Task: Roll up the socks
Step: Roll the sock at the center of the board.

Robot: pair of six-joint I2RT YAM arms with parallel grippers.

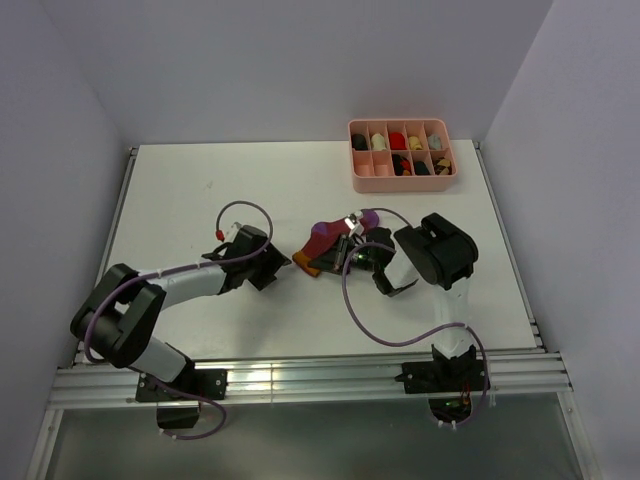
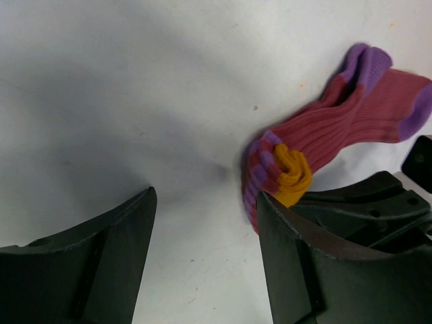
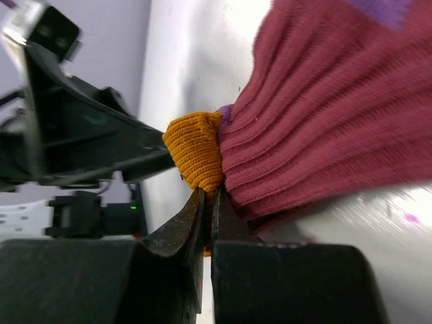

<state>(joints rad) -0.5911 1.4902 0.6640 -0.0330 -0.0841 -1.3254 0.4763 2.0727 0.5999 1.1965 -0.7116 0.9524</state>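
One article in work: sock (image 1: 320, 240), dark red ribbed knit with purple toe, heel and stripes and an orange cuff (image 2: 291, 177).

Location: middle of the white table (image 1: 200, 200), between the two grippers. It lies well apart from the pink organiser tray (image 1: 400, 184) at the far right, which holds small rolled sock bundles (image 1: 397, 140).

Condition: the cuff end is curled into a small tight coil. The leg and foot lie flat and unrolled, running away from the coil. Whether a second sock lies beneath cannot be told.

Step in hand, as judged: the roll is only started at the cuff, and most of the length is not yet wound.

Handling notes:
- The coil looks springy, so it wants a firm hold while it is turned over the flat part.
- The roll should advance squarely along the sock, or it will cone to one side.
- The free end needs light tension or a hold-down, so that the fabric winds instead of sliding on the smooth table.

Right gripper (image 3: 206, 202): jaws pressed together, their tips pinching the edge of the orange coil. It grips nothing else.

Left gripper (image 2: 206, 256): jaws set wide with bare table between them, holding nothing. The finger (image 2: 310, 263) nearer the sock stands just beside the coil. Whether it touches cannot be told.
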